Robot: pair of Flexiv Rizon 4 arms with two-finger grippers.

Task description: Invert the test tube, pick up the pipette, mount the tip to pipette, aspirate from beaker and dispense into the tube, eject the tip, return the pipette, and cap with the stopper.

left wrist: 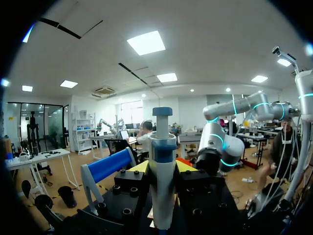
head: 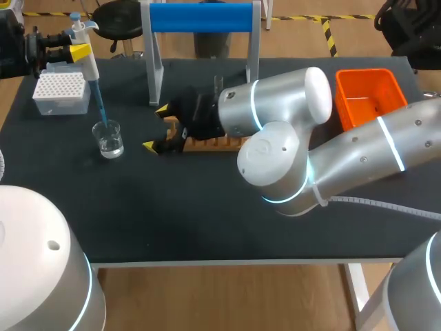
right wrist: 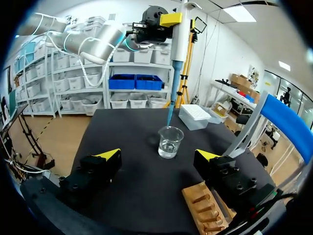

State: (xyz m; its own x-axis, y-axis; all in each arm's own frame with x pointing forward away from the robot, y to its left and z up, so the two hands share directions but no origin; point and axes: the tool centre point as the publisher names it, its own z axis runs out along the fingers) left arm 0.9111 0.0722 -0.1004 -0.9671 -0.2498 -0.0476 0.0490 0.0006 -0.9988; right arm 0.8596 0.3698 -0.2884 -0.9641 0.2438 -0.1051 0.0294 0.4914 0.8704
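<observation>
My left gripper point(head: 74, 49) is shut on the white and blue pipette point(head: 88, 58) at the table's far left. The pipette hangs upright, and its blue tip point(head: 100, 107) points down into the mouth of the glass beaker point(head: 109, 138), which holds clear liquid. In the left wrist view the pipette point(left wrist: 162, 147) stands between the fingers of the left gripper point(left wrist: 161, 171). My right gripper point(head: 157, 127) is open and holds nothing, right of the beaker, by the wooden rack point(head: 210, 143). In its wrist view the beaker point(right wrist: 170, 142) sits ahead of the right gripper point(right wrist: 158, 155). A glass tube point(head: 218, 84) stands behind the rack.
A white tip box point(head: 60, 93) lies at the far left, behind the beaker. A stand with a blue bar point(head: 200, 17) rises at the back middle. An orange bin point(head: 368, 96) sits at the back right. My right arm crosses the table's right half.
</observation>
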